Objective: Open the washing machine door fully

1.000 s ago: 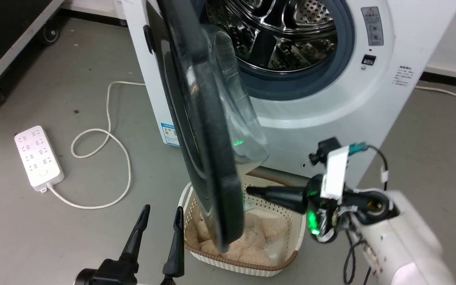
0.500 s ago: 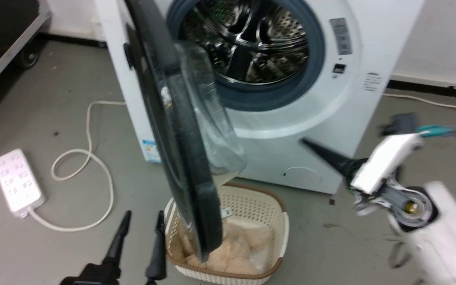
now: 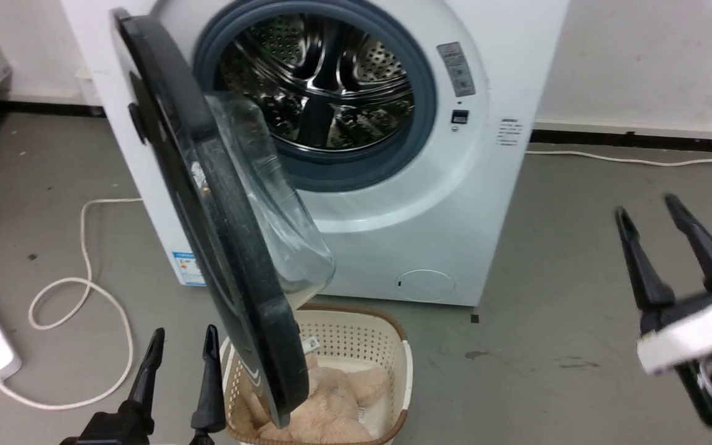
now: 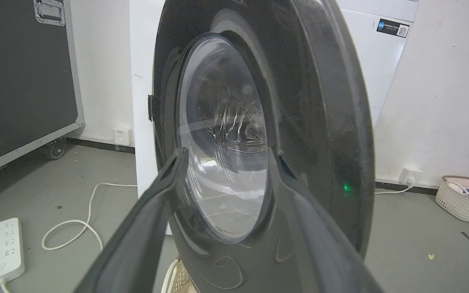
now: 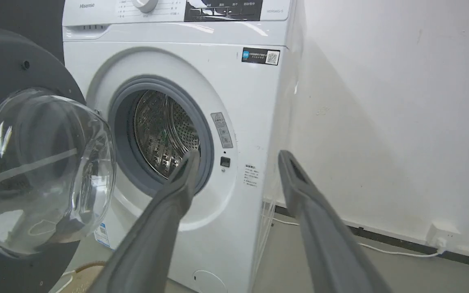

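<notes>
Above the basket point(image 3: 362, 334), washing machine door point(image 3: 226, 247) edge free, left hand point(image 3: 184, 332) and right hand point(image 3: 646, 207) spread (both empty).

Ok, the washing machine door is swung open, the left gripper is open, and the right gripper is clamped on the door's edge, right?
No. The right gripper grips nothing: in the head view its jaws stand open, off to the right of the washing machine and apart from the washing machine door. The rest holds: the door is swung open and the left gripper is open.
</notes>
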